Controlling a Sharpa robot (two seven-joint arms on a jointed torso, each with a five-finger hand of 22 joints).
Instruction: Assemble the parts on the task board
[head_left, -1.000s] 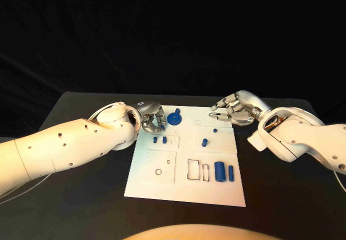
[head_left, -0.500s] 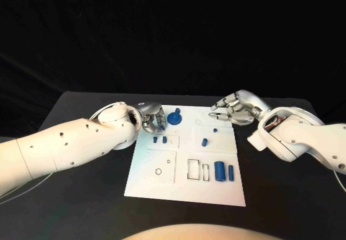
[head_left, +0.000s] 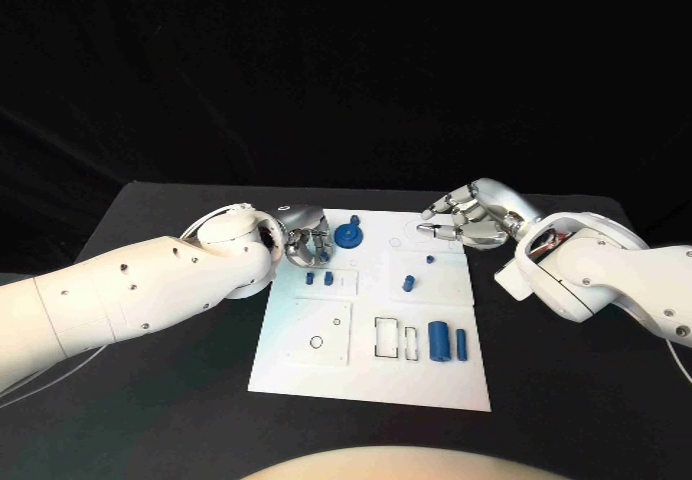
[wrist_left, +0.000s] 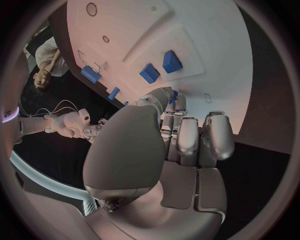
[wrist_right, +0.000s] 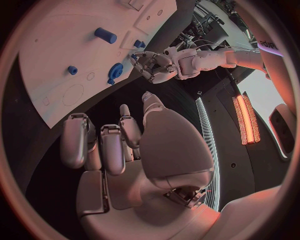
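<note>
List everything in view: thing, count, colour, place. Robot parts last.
Table: one, black, under everything.
Task board: one, white, middle of the table.
Round knobbed part: one, blue, far end of the board near the left hand.
Small block parts: two, blue, side by side on the board's left half.
Small parts: two, blue, mid-board right half, one larger, one tiny beyond it.
Long parts: two, blue, near right part of the board, a thick cylinder and a thin bar, beside outlined slots.
Left hand: one, silver, over the board's far left corner; fingers curled, whether it holds anything is unclear.
Right hand: one, silver, off the board's far right corner, holds nothing.
</note>
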